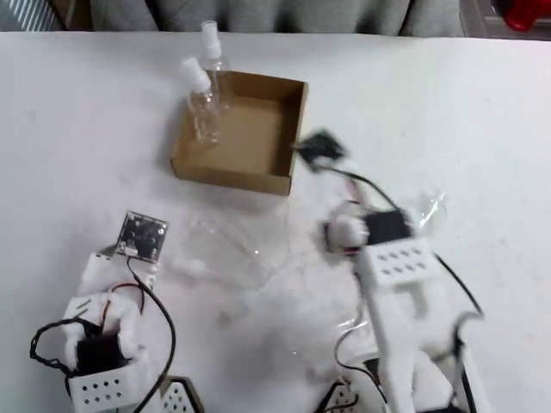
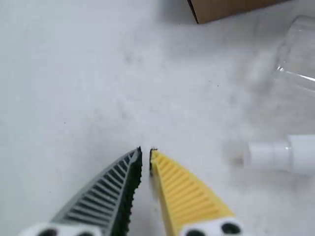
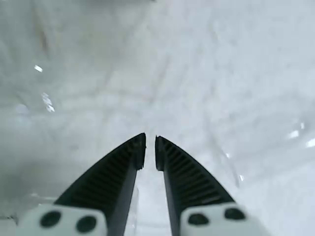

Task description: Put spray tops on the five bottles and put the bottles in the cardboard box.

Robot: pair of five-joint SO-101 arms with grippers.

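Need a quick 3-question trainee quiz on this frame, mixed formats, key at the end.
1. How many spray-topped bottles stand upright at the cardboard box? A) one B) two C) five
2. True or false: the left gripper is clamped on a bottle.
3. Fill in: the left gripper's fingers are grey and ____.
Key: 1 B; 2 false, it is shut with nothing between its fingers; 3 yellow.
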